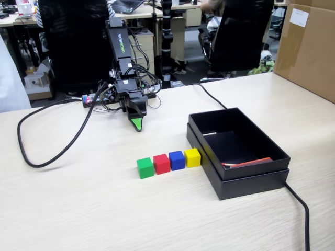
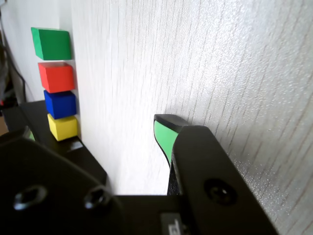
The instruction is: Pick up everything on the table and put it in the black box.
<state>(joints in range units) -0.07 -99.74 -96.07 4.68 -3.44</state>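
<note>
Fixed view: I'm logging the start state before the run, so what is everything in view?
green cube: one, left end of the row
red cube: one, next
blue cube: one, third
yellow cube: one, nearest the box
black box: one, right of the row, red-and-white stick inside
table: one, beige wood-grain
cardboard box: one, brown, far right
black cable: looping at left
gripper: one, black with green tip, behind the row

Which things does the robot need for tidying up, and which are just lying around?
For the job: green cube, red cube, blue cube, yellow cube, black box, gripper.

Just lying about: cardboard box, black cable, red stick inside the black box, office chairs behind the table.
</note>
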